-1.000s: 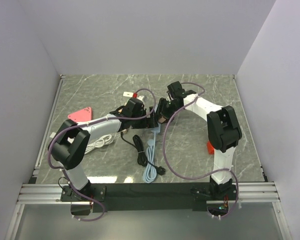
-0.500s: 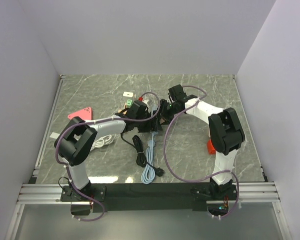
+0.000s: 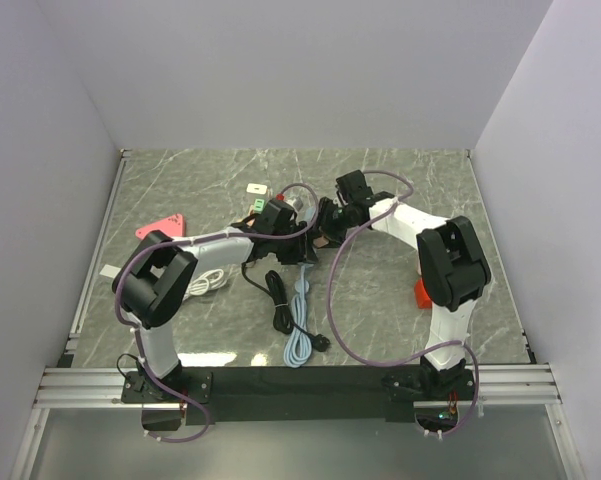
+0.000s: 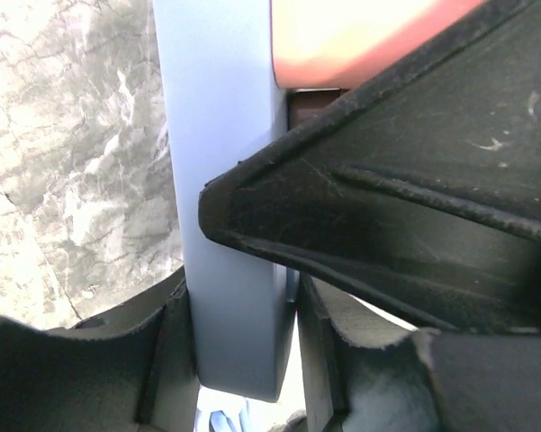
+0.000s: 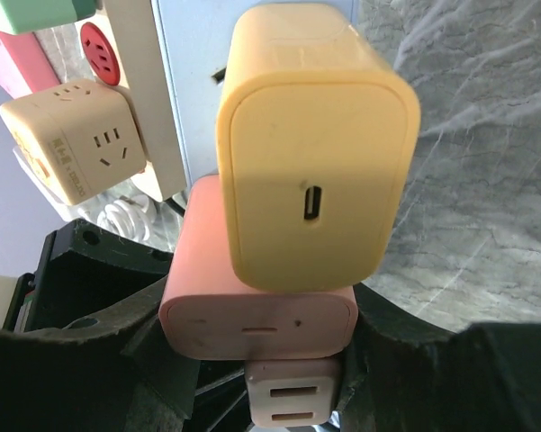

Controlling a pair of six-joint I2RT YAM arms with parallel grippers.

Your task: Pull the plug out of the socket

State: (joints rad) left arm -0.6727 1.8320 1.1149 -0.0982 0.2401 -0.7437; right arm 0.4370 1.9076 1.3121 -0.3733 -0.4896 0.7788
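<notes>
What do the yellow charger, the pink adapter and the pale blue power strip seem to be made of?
Yellow charger: moulded plastic, satin, by its soft sheen and rounded edges. Pink adapter: likely the same plastic, matte, with a visible seam. Power strip: probably smooth plastic, evenly coloured; metal cannot be excluded.

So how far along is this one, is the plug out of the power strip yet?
Done: both grips look set. The left gripper clamps the power strip, and the right gripper is closed on the pink plug. In hand: apparently bracing for the pull. Left: the pull itself; the pink plug sits against the strip beside the yellow charger, not yet out.
</notes>
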